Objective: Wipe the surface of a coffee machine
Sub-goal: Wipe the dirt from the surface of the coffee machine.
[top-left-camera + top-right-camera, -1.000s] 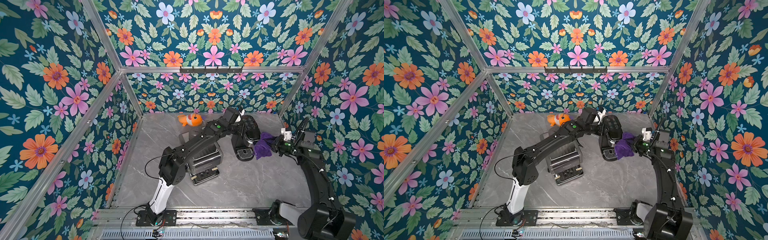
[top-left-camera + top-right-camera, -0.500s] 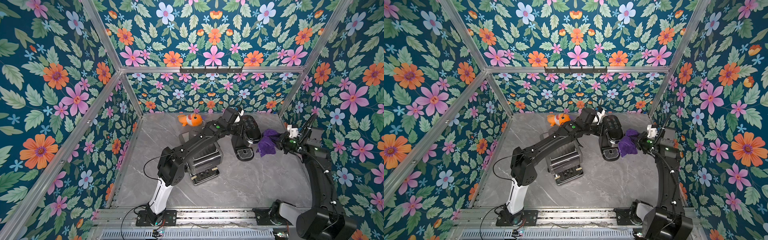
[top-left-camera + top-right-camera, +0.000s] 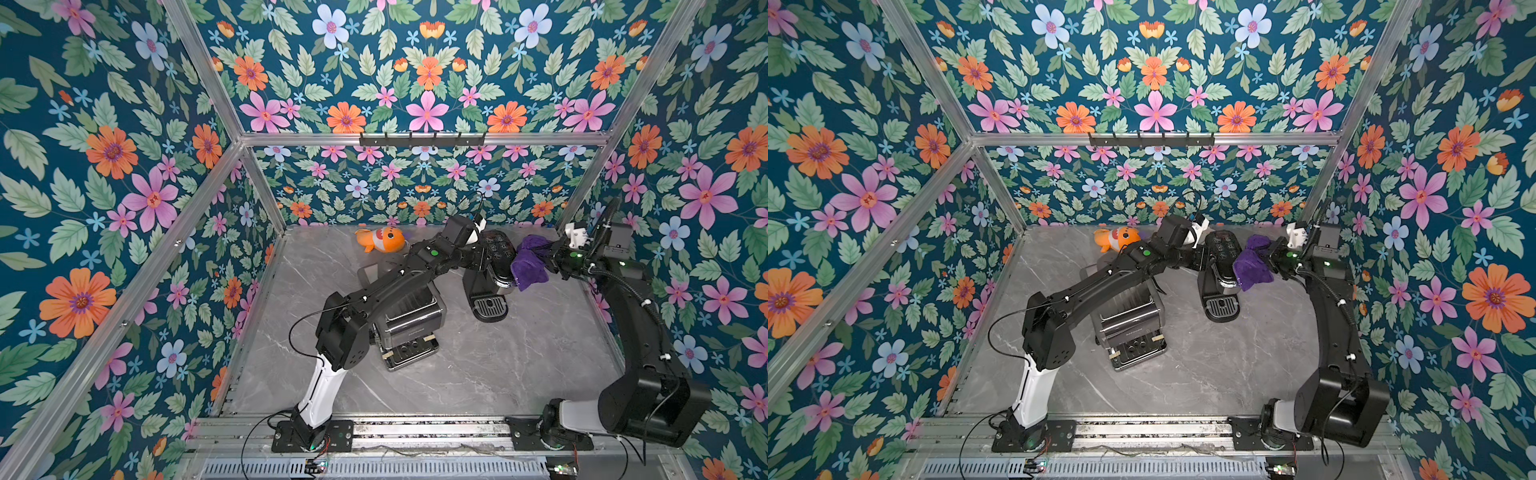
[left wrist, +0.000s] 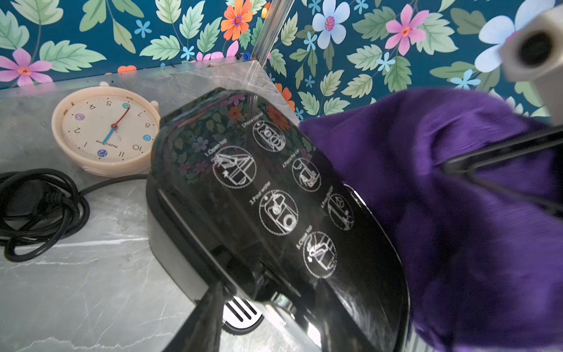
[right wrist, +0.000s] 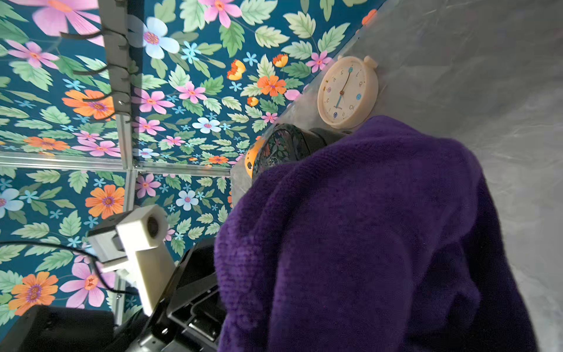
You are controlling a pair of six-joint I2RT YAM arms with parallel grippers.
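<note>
right gripper clamped on purple cloth | cloth against coffee machine side | left gripper at machine, grip unclear tbh

Right tool pinches purple cloth against coffee machine side; left tool at its opposite side.

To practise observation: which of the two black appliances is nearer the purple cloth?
The coffee machine with white pictograms on top; the boxy appliance sits away from the cloth.
</note>
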